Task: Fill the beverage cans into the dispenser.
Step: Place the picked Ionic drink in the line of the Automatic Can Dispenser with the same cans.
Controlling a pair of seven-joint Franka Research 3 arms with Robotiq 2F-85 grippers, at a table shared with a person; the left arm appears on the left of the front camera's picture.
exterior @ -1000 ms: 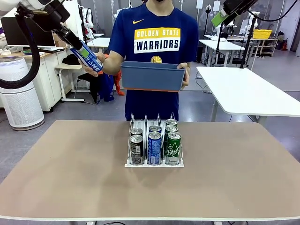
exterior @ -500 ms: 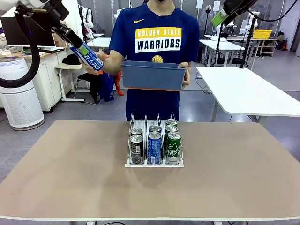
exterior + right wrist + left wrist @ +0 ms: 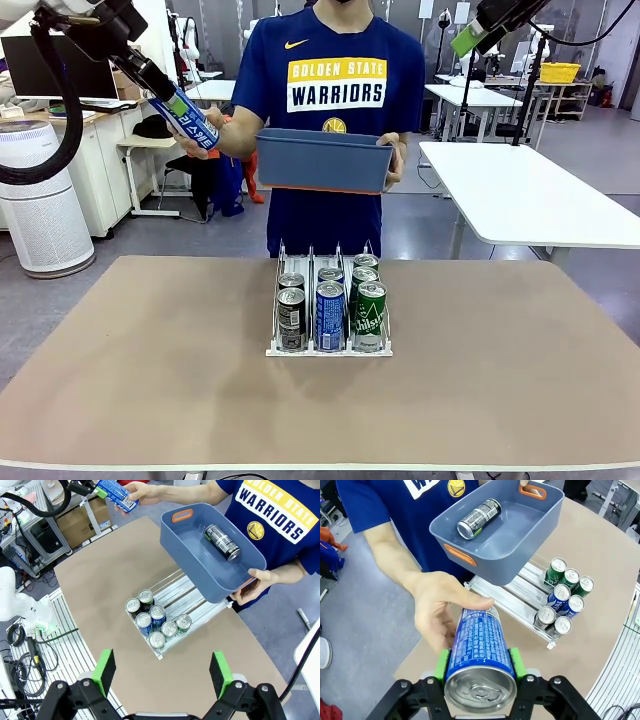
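While the table (image 3: 150,350) stretches wide in front of me, a person (image 3: 335,60) stands at its far side and holds a blue-grey bin (image 3: 322,162) at chest height, above and behind the dispenser (image 3: 328,351). One of the person's hands grips the bin's right handle. The dispenser sits near the middle of the table with its low lip towards me. Seven upright cans (image 3: 330,315) stand in it, tops up, two in each lane but the right one, which holds three, and crowded to the front: dark ones on my left, blue in the middle, green on my right.

Inside the bin a black can (image 3: 478,518) lies on its side, its long axis slanting across the floor of the bin.

My left tool (image 3: 479,672) is raised high off to the left of the table and is clamped on a blue-and-white can (image 3: 185,120), one green pad on either side of its top end. The can's long axis runs straight out along my fingers. Its silver top faces back at my wrist and its base points down and away, towards the person, whose other hand (image 3: 440,605) wraps around that far end.

My right tool (image 3: 162,675) hangs high above the table with its pads spread wide apart and nothing between them.
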